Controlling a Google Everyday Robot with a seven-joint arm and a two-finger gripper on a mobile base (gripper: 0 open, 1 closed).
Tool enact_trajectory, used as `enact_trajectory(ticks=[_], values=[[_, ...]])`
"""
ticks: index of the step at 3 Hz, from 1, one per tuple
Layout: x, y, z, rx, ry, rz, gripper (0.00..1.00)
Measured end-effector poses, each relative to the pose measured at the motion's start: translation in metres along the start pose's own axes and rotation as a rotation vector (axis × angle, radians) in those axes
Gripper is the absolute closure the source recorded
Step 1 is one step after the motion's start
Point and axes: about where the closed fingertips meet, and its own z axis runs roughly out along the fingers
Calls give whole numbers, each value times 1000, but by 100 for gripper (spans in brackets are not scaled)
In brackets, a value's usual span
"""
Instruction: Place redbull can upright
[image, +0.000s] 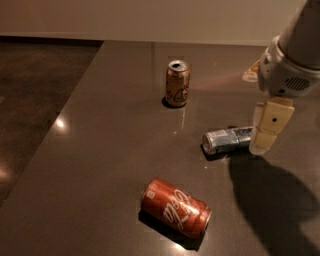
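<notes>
The redbull can (226, 140), slim and silver-and-blue, lies on its side on the dark table (100, 165), right of centre, with its shiny end pointing left. My gripper (265, 135) hangs from the arm at the upper right. It is well above the table at the can's right end and covers that end. I cannot tell whether it touches the can.
A gold-brown can (177, 84) stands upright behind and left of the redbull can. A wider red can with white script (175, 207) lies on its side near the front. The table's left edge runs diagonally beside a dark floor (35, 85).
</notes>
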Motion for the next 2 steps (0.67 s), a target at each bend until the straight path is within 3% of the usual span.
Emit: enact_trajectory(ticks=[1,2], values=[[5,-10,31,-80,-29,-20,0],[12,-13,49,-117,-39,-75,0]])
